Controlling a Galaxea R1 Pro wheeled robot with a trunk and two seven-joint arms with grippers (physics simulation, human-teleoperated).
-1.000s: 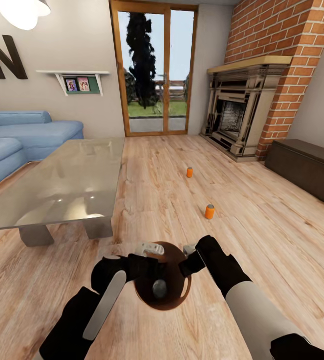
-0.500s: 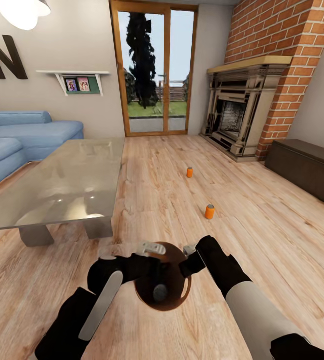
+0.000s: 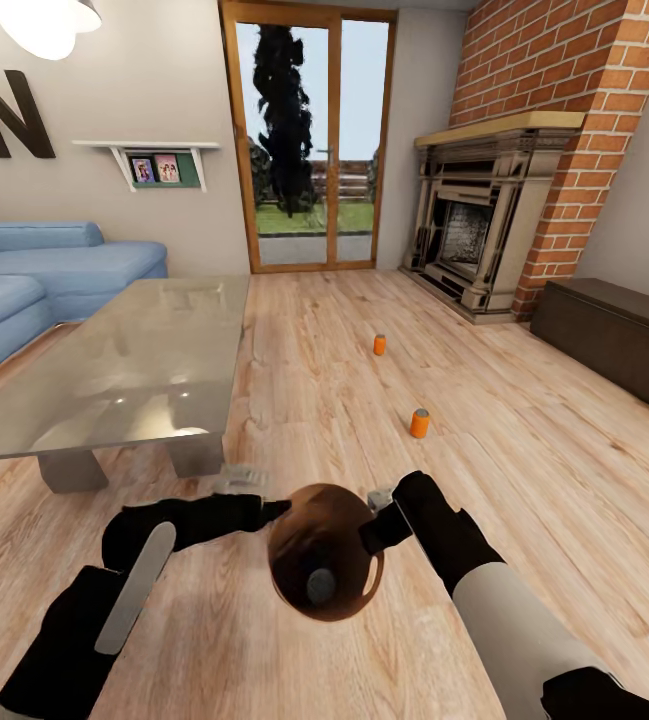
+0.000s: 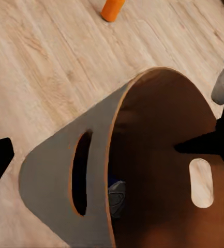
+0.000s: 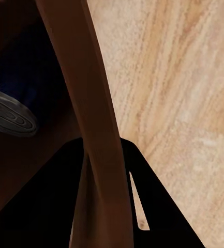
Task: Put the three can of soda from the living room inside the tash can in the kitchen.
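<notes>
The tash can (image 3: 339,520), grey outside and brown inside, hangs low in front of me over the wood floor. My right gripper (image 3: 377,510) is shut on its rim (image 5: 99,155). The dark blue can of soda (image 3: 320,584) lies inside it, its grey top visible (image 4: 116,193) (image 5: 11,118). My left gripper (image 3: 256,490) is open and holds nothing, just to the left of the bin and apart from it. Two orange cans of soda stand on the floor ahead, one nearer (image 3: 420,423) (image 4: 113,9) and one farther (image 3: 379,345).
A glass-topped low table (image 3: 114,370) stands ahead on the left, with a blue sofa (image 3: 34,280) behind it. The brick fireplace (image 3: 484,230) and a dark low cabinet (image 3: 614,330) line the right side. Glass doors (image 3: 309,140) close the far wall.
My left arm has swung left, from over the bin's mouth to beside it. The bin, my right arm and the orange cans have not moved.
</notes>
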